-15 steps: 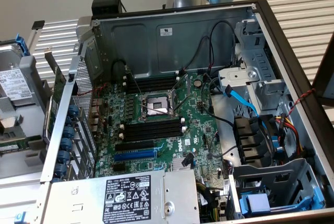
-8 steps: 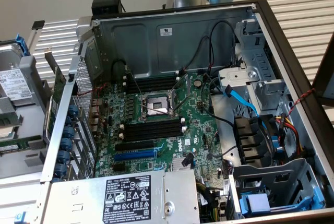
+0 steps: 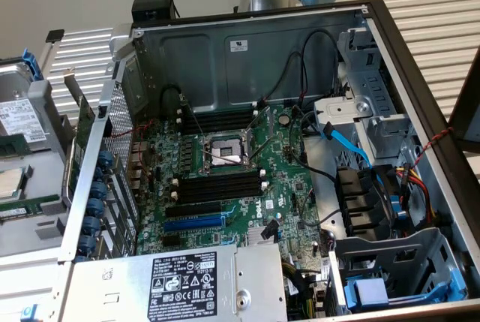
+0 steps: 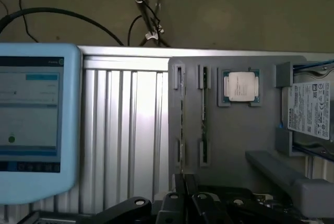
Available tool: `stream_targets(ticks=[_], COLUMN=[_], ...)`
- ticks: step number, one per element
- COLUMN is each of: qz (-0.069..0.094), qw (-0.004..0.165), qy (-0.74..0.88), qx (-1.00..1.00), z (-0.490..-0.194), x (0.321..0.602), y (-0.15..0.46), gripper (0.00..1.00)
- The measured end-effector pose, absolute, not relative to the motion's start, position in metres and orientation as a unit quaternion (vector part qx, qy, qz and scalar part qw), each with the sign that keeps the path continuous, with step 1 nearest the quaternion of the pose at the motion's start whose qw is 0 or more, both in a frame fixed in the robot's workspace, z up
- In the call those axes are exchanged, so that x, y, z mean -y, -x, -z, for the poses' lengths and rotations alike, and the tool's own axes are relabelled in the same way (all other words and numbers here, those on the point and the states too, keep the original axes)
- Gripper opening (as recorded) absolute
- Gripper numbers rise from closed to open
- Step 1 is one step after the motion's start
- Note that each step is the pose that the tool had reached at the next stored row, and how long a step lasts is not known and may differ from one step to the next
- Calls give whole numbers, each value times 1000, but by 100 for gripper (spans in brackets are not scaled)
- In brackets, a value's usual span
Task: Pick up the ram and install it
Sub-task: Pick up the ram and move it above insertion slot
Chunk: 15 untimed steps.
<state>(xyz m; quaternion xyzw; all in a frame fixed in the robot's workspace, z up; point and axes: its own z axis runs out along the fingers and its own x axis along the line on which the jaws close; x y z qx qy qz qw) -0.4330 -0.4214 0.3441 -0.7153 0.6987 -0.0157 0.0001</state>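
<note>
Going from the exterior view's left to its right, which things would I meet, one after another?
Hard drive → row of blue clips → CPU socket → blue cable → red-and-black twisted wires.

An open computer case [image 3: 247,44] lies on the ribbed metal surface [image 4: 125,130], its green motherboard [image 3: 289,183] showing a bare processor socket [image 3: 225,151], black slots [image 3: 217,187], a blue slot [image 3: 193,223] and a labelled power supply [image 3: 184,284]. Beside a pale-blue-framed screen [image 4: 31,109], a grey tray [image 4: 235,135] carries a processor chip [image 4: 240,86] and a hard drive [image 4: 310,112].
</note>
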Motion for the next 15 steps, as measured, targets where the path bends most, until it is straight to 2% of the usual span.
stream_targets(ticks=[15], qz=[15], qw=[0], qy=[715], qx=[-699], z=[-405], x=[421], y=[384], gripper=[12])
